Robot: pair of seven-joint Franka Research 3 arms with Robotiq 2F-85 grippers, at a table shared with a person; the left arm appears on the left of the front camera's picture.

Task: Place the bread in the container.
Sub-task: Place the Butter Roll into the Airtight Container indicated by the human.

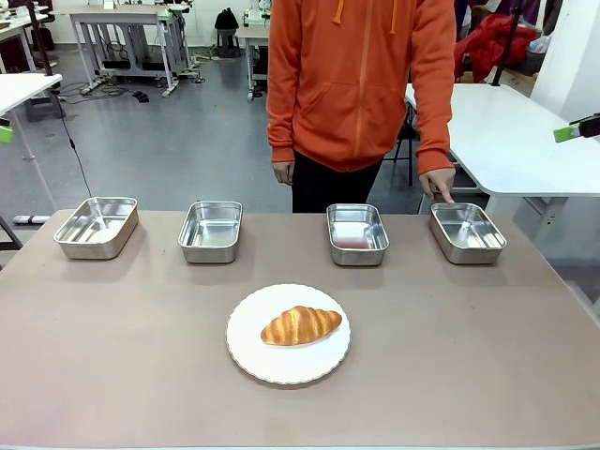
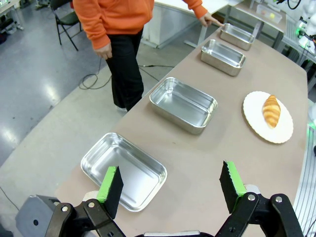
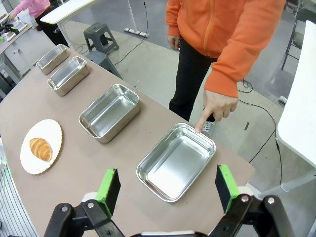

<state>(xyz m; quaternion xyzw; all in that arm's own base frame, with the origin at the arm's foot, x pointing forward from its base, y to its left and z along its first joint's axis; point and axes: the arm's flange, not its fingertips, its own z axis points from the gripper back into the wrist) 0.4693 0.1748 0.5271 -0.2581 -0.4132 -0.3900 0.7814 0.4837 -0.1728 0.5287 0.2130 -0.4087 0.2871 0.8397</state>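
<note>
Left claw (image 2: 170,170) and right claw (image 3: 167,173) released, empty over tabletop (image 1: 469,356), bread (image 1: 300,325) untouched on white plate (image 1: 281,370) near middle, right-end pan (image 1: 467,230) empty with person's hand (image 1: 438,183) pointing at rim, whole pick-and-place left.

Table: we see a wide brown flat table (image 1: 487,366), and all the things sit on it.
Plate: a round white plate (image 1: 281,367) sits in the middle, nearer to us than the pans.
Bread: a golden-brown crescent croissant (image 1: 300,325) lies on the plate.
Pans: four small shiny rectangular steel pans stand in a row behind the plate. From our left they are the far-left pan (image 1: 96,227), second pan (image 1: 211,231), third pan (image 1: 357,233) and far-right pan (image 1: 467,232).
Gap: the plate is in front of the gap between the second pan and the third pan.
Hand: a person's hand (image 1: 437,181) reaches from behind the table and touches the far rim of the far-right pan.
</note>
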